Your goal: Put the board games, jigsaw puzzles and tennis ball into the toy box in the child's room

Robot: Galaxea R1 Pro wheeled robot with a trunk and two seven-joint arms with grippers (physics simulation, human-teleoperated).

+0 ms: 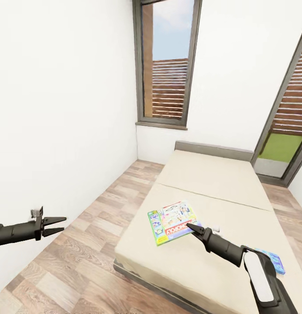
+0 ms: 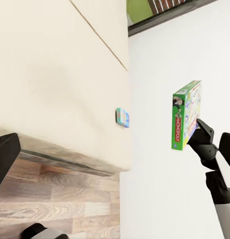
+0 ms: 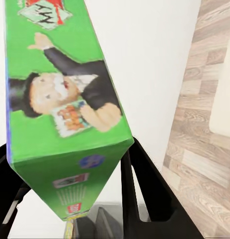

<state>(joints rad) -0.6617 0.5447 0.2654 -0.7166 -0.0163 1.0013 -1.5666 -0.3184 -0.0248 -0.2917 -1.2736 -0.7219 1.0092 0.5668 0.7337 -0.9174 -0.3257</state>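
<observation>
A white-walled room with a wood-plank floor [image 1: 81, 261] and tall dark-framed windows [image 1: 166, 65]. A long low bed [image 1: 212, 183] with a beige mattress and grey headboard stands near the windows. The right gripper [image 1: 191, 226] is clamped on the edge of a green Monopoly game [image 1: 173, 221], a flat box with bright print, held up over the bed. A small blue game [image 1: 273, 261] lies flat on the mattress near its edge. The left gripper [image 1: 59, 225] hangs over the floor by the wall, fingers apart, holding nothing.
</observation>
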